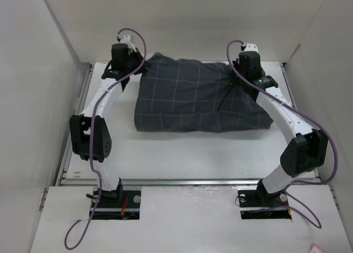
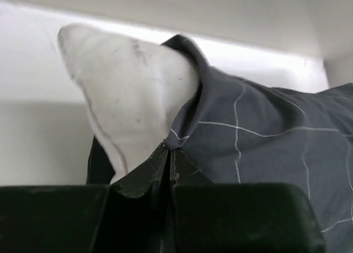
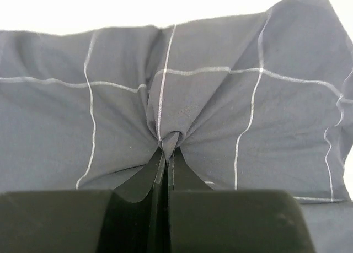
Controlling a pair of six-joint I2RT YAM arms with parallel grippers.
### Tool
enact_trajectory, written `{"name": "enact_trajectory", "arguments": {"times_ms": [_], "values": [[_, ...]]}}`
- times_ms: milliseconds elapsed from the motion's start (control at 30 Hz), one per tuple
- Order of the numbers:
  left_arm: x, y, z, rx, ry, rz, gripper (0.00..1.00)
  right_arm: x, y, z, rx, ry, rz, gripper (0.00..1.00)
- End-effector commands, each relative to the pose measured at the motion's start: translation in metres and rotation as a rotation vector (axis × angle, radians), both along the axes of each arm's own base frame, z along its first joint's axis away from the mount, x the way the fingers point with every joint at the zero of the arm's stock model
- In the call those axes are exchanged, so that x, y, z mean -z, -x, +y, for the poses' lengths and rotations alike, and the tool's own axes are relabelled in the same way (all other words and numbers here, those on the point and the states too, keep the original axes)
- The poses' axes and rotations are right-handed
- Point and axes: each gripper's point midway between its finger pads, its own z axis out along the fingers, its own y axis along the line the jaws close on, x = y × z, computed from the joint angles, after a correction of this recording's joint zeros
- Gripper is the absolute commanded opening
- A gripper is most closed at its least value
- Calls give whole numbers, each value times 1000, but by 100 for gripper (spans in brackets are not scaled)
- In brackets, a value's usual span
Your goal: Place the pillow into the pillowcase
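Left pincer [image 2: 167,156] and right pincer [image 3: 167,154] are each clamped on pillowcase [image 1: 193,98] fabric; a pillow [image 2: 127,93] corner pokes out at far left.

Bright even light, soft shadows; background behind the pillowcase [image 3: 248,115] glares white.

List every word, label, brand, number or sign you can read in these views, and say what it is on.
No text can be read in any view.
The dark charcoal-grey fabric pillowcase shows only its thin light grid lines.
The soft off-white pillow shows only small dark specks at its exposed corner.
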Motion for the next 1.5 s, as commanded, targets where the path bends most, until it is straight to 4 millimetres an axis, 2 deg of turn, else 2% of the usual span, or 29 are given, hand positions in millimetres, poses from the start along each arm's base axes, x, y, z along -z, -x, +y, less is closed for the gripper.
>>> {"name": "enact_trajectory", "arguments": {"times_ms": [0, 67, 167, 200, 233, 333, 467, 533, 567, 600, 633, 667, 700, 767, 833, 867, 900, 933, 1000, 1033, 1100, 1133, 1167, 1200, 1233, 1267, 1300, 1433, 1467], "values": [[-109, 2, 25, -65, 2, -261, 0, -138, -22, 17, -79, -54, -413, 0], [-126, 9, 39, -106, -13, -303, 0, -160, -17, 9, -52, -52, -475, 0], [-106, 14, 47, -125, -21, -278, 0, -143, -18, 13, -78, -41, -450, 0], [-92, 14, 51, -139, -9, -242, 0, -120, -25, 23, -117, -40, -397, 0], [-87, 12, 51, -139, -11, -231, 0, -117, -24, 25, -132, -42, -385, 0], [-50, 6, 60, -163, 1, -141, 0, -71, -35, 31, -136, -40, -273, 0], [0, -2, 73, -187, 15, -43, 0, -16, -49, 20, -76, 13, -168, 0], [37, -5, 79, -168, 28, 42, 0, 19, -52, 20, -64, 32, -82, 12], [49, -3, 76, -155, 43, 74, 0, 27, -52, 20, -65, 39, -55, 20], [62, 1, 77, -142, 53, 105, 0, 33, -51, 21, -74, 41, -31, 45], [63, 4, 72, -96, 81, 108, 0, 35, -47, 23, -89, 38, -8, 55], [67, 8, 68, -74, 92, 114, 14, 31, -45, 29, -120, 18, -12, 62], [62, 12, 65, -50, 93, 96, 40, 23, -43, 32, -145, 14, -27, 73], [45, 23, 65, -43, 86, 41, 100, -16, -34, 35, -193, 0, -110, 81], [37, 34, 68, -56, 80, 20, 100, -60, -23, 41, -242, -31, -197, 88], [16, 37, 78, -93, 69, -37, 100, -76, -18, 49, -279, -3, -241, 90], [8, 40, 80, -116, 79, -49, 100, -83, -12, 68, -312, 25, -261, 92], [3, 42, 87, -141, 73, -62, 100, -106, -8, 78, -331, 67, -305, 93], [-8, 46, 107, -243, 63, -80, 100, -103, -3, 106, -363, 131, -270, 93], [-5, 46, 120, -303, 73, -62, 100, -132, 5, 135, -385, 124, -319, 93], [0, 49, 148, -392, 71, -42, 100, -100, 1, 173, -448, 166, -216, 93], [7, 49, 157, -415, 77, -18, 98, -129, 8, 199, -488, 138, -271, 93], [10, 49, 163, -422, 96, -5, 97, -126, 8, 216, -512, 140, -262, 93], [20, 50, 167, -422, 113, 20, 97, -94, -3, 238, -526, 174, -208, 93], [27, 46, 177, -421, 128, 27, 95, -87, -2, 250, -531, 192, -192, 93], [37, 46, 181, -430, 150, 46, 95, -112, 4, 272, -537, 168, -256, 93], [47, 47, 184, -432, 167, 64, 88, -80, -3, 295, -566, 198, -221, 93], [76, 37, 194, -379, 253, 98, 78, -72, 0, 348, -652, 186, -307, 94], [82, 32, 190, -324, 291, 90, 75, -85, -2, 363, -660, 147, -384, 94]]}}
